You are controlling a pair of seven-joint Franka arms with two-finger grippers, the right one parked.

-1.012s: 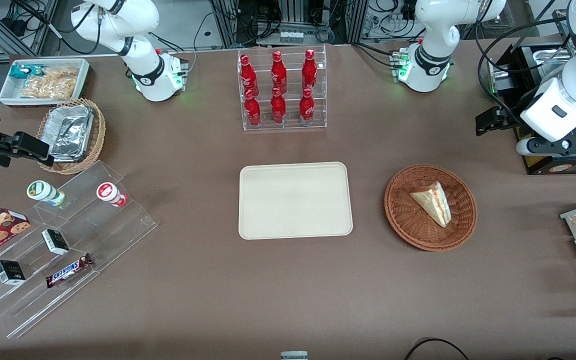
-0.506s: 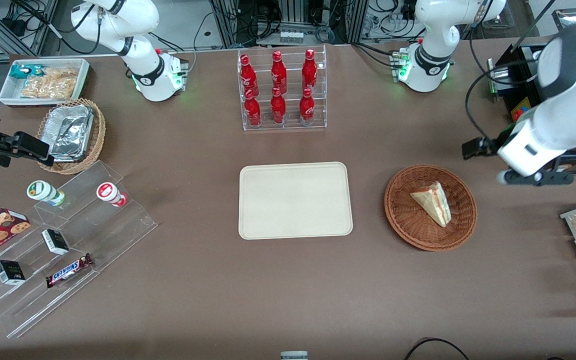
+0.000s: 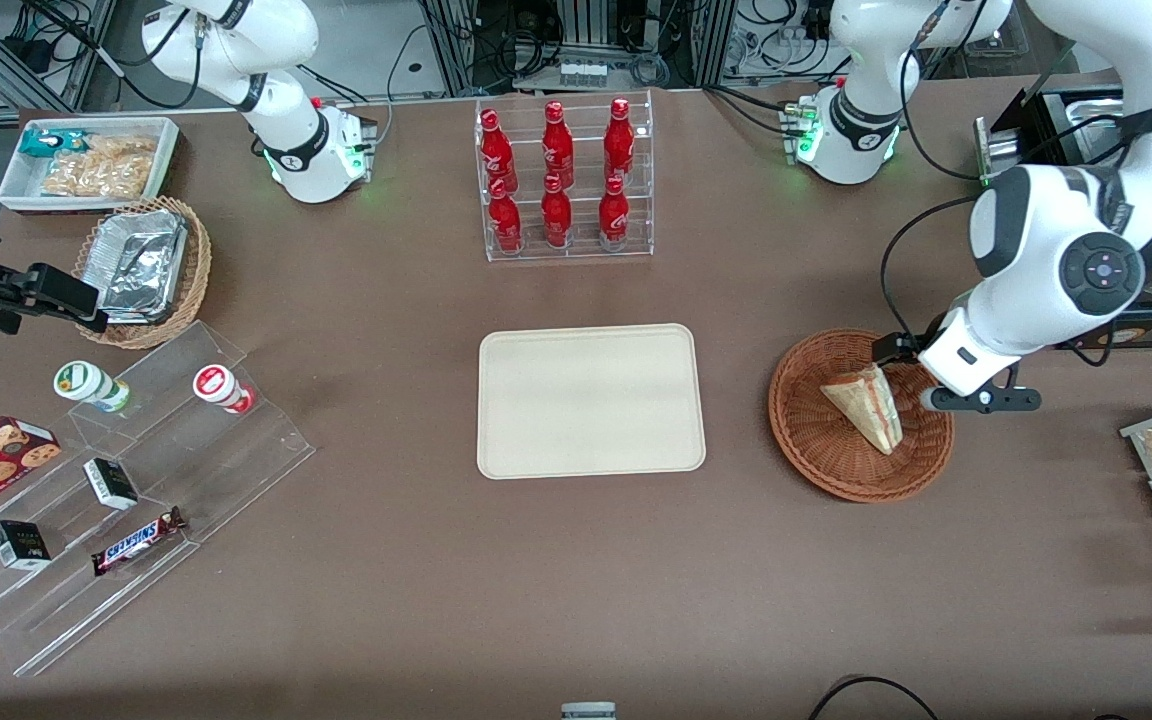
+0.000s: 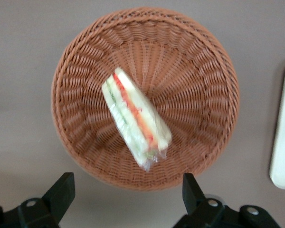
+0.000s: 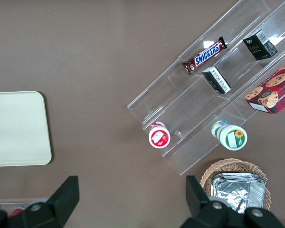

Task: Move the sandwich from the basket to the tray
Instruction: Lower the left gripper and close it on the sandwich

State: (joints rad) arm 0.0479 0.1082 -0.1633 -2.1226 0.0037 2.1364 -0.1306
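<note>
Brown tabletop, lab clutter along the upper edge, and all eyes go to the sandwich [image 3: 866,405], right of centre in the front view. It lies on its side in the reddish-brown basket [image 3: 816,455], filling edge turned up in the wrist view [image 4: 135,118], so a straight-down pinch across the bread looks workable. Hanging above the basket's rim on the working arm's side is the gripper [image 4: 128,199], fingers spread wide apart and nothing between them, evidently readied to straddle the wedge. No contact yet; the pick is not begun. Beside the basket, at the frame's centre, the cream tray [image 3: 591,400] sits bare and flat, close enough for a short carry. Farther from the camera stands the rack of red bottles [image 3: 561,180], well apart from that path. Over at the parked arm's end sits the clear stepped shelf of snacks [image 3: 116,480], well clear of the action.
</note>
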